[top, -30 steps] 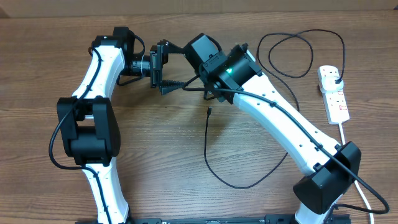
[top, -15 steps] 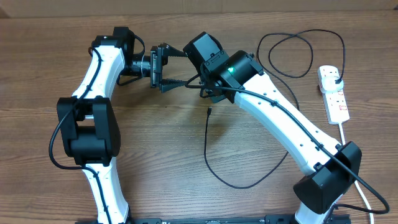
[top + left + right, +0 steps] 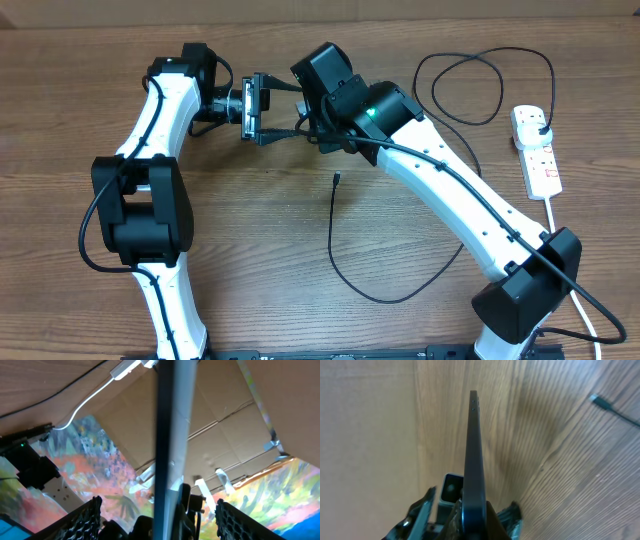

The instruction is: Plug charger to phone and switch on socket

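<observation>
The phone (image 3: 472,450) is held edge-on above the tabletop (image 3: 260,230), clamped in the right gripper (image 3: 470,505). The left gripper (image 3: 157,504) is spread wide to either side of it, with no contact seen. The charger (image 3: 345,270) is left lying loose on the tabletop, its connector tip (image 3: 337,179) free and well apart from the phone, so the plugging-in is judged not yet done. The white plug (image 3: 541,122) appears seated in the socket (image 3: 540,165). Whether the switch is on cannot be told. The cable end is yet to be grasped and inserted.
</observation>
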Robot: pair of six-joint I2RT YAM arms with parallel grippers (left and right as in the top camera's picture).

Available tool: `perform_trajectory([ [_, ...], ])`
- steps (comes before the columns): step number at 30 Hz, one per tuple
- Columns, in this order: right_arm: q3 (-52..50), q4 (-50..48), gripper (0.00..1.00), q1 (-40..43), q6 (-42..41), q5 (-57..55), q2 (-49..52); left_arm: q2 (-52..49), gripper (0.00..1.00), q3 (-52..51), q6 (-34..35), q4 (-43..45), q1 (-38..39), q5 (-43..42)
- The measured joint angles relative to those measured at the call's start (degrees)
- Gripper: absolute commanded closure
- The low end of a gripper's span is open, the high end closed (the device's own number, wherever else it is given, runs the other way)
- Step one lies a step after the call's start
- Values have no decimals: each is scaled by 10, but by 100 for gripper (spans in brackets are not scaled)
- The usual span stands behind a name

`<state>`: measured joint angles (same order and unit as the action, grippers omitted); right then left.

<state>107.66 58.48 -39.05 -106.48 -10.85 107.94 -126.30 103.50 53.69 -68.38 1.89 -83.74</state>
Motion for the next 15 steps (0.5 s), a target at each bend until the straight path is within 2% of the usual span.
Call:
perform_trajectory([
  [7,0,-9,96,0,-10,25,0,0,25,0,34,2,0,0],
  [10,0,-9,96,0,-18,31,0,0,29,1,59,50,0,1],
  [15,0,-9,96,0,-25,32,0,0,30,2,79,71,0,2],
])
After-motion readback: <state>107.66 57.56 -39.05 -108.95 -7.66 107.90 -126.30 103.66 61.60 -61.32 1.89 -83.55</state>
